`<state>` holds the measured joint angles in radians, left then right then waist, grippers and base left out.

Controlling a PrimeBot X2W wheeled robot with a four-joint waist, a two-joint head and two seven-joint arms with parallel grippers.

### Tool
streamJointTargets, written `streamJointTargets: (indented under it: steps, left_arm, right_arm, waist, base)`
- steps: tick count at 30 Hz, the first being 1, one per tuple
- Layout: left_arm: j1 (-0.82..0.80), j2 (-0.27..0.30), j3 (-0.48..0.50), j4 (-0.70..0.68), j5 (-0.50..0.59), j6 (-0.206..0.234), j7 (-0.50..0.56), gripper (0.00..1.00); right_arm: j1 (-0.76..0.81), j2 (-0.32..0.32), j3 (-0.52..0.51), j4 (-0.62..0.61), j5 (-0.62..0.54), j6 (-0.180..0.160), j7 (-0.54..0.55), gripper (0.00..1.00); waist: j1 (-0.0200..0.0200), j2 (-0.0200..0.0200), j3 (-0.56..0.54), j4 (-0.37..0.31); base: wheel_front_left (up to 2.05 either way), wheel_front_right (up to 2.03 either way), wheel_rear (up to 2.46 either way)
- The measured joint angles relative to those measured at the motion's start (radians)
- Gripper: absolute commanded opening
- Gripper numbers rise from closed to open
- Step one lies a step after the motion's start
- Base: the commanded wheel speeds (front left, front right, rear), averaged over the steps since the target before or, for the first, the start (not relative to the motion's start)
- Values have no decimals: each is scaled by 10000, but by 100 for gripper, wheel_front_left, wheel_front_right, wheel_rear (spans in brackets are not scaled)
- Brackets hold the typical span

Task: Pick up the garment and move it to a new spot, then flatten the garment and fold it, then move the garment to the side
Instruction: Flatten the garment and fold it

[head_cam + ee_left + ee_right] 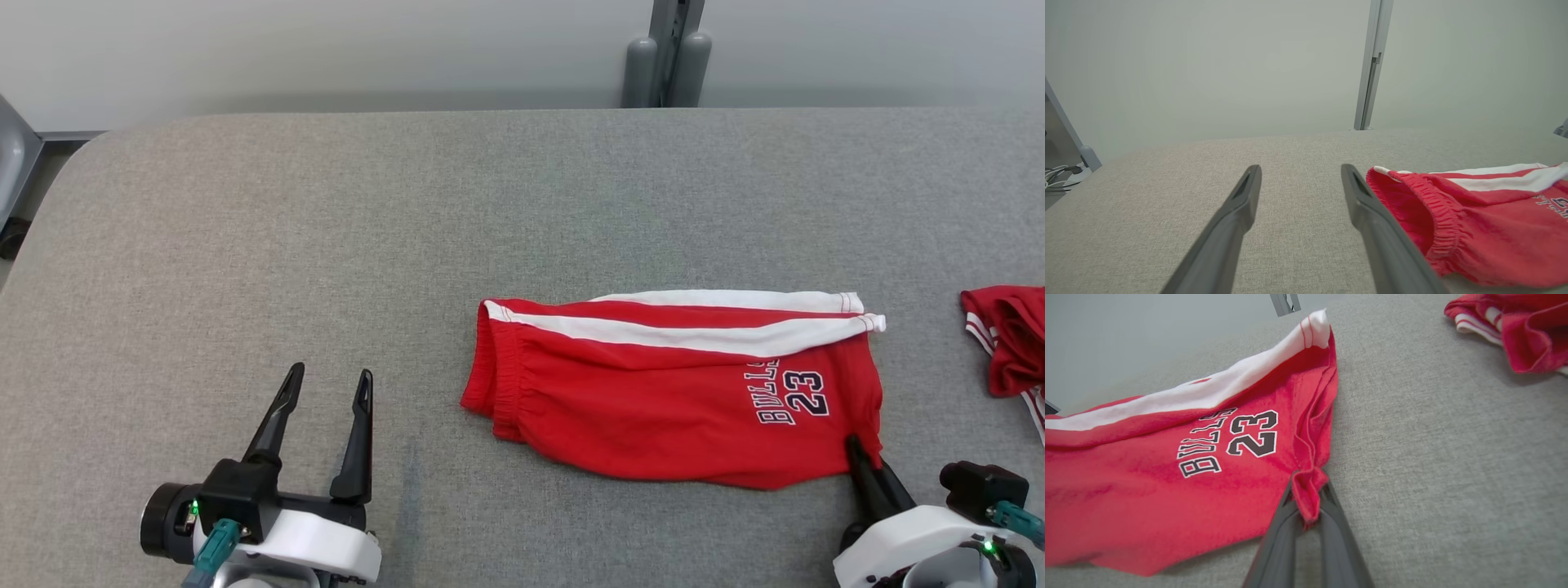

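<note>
At the near left of the grey desk [326, 229], the left gripper [331, 373] rests with its jaws spread and nothing between them. The red basketball shorts [653, 400] lie folded right of centre, waistband to the left, white stripes along the far side. The right gripper [856, 445] has its jaws pinched on the shorts' near right hem corner. Another red garment [1008, 343] lies crumpled at the right edge.

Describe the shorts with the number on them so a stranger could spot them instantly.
On the grey table, look right of centre near the front edge: red shorts lie flat, white stripes along the far side. Unlike the bunched red garment at the right edge, they read "BULLS 23", and the right gripper pinches their near right corner.
</note>
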<state>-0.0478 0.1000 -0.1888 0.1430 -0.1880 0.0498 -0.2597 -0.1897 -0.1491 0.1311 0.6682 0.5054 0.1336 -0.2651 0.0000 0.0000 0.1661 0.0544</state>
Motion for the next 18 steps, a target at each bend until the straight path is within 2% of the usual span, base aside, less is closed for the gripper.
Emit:
streamJointTargets:
  steps: [4,8,14,18]
  left_arm:
    - [0,13,-73,-15,-4,0,31,100]
    - [-1,36,-115,-17,-56,2,40,100]
    - [-5,33,-245,-17,-75,2,58,100]
    - [-21,15,-324,-13,-94,2,73,100]
  right_arm:
    - [-15,65,12,-221,-261,-29,10,0]
    - [-477,161,445,-949,-660,-29,44,0]
    - [-1458,562,1866,-2391,-1032,-29,744,0]
    - [-2052,842,3162,-2778,-880,-29,1183,0]
  waist:
    - [0,0,-52,2]
    - [0,0,-128,16]
    - [0,0,-254,150]
    - [0,0,-270,353]
  base:
    - [0,0,0]
    - [0,0,0]
    - [0,0,0]
    - [0,0,0]
